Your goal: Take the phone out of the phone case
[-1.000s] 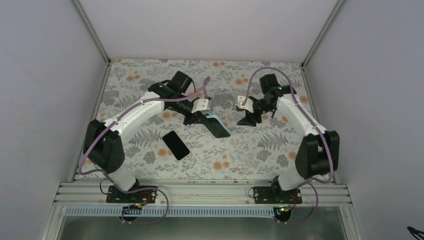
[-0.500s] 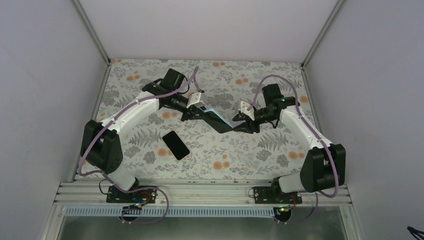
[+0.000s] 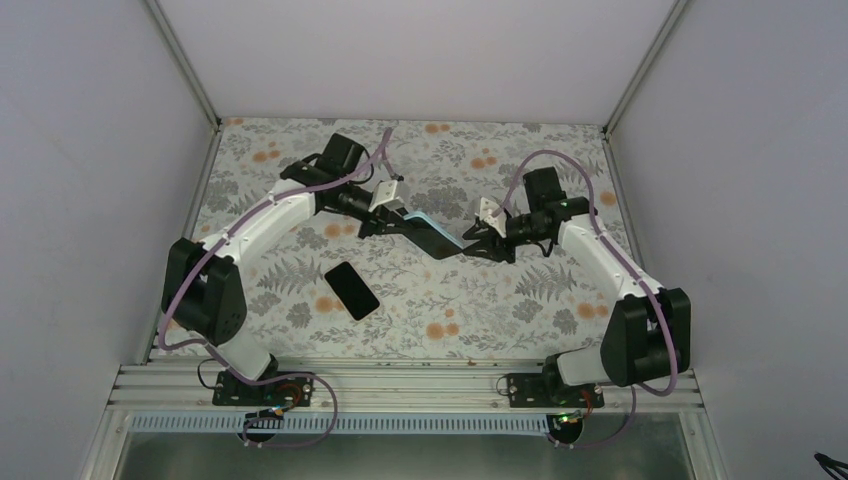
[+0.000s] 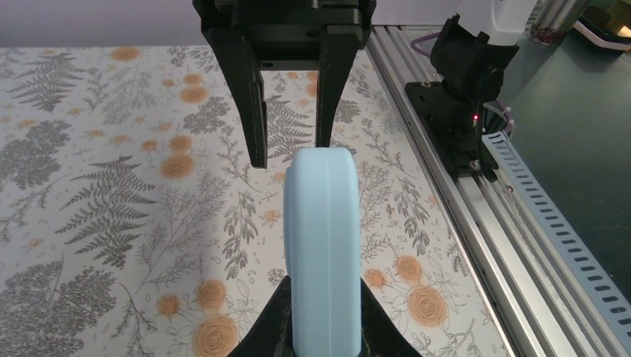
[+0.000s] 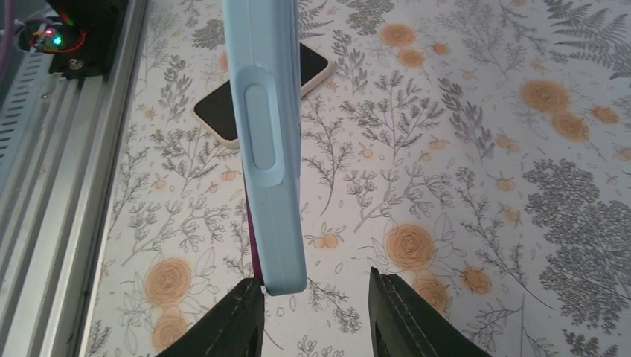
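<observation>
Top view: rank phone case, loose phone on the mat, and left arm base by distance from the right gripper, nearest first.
1. phone case: right at the right gripper, on its left side, held up by the left gripper.
2. phone: flat on the mat, further left and toward the front.
3. left arm base: on the front rail, far left.
</observation>
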Available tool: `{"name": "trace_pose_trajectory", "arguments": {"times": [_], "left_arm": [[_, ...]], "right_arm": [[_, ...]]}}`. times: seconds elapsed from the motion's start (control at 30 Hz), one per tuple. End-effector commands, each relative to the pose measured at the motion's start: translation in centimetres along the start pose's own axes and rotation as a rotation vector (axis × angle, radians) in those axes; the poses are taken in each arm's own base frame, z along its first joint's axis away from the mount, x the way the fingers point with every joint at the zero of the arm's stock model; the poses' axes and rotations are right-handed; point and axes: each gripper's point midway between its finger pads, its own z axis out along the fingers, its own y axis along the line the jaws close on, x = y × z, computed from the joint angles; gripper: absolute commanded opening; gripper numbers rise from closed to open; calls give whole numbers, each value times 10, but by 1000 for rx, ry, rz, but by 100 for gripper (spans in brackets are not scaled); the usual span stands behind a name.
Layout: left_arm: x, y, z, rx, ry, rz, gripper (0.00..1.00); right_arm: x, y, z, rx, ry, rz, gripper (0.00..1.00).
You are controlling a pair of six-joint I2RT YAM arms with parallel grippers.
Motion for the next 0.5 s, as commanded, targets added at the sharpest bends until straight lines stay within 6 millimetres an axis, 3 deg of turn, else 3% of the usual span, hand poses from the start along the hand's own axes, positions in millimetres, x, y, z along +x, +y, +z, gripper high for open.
{"name": "trace_pose_trajectory", "arguments": {"times": [0.0, 0.33, 0.47], "left_arm": [[-42, -34, -5, 180, -172, 34, 2], [-45, -42, -6, 239, -206, 16, 2], [-46, -38, -5, 231, -211, 18, 2]], "right_arm": [[-15, -39, -7, 180, -12, -77, 37], [-26, -65, -11, 238, -10, -97, 41], [-34, -57, -8, 179, -30, -89, 43]]}}
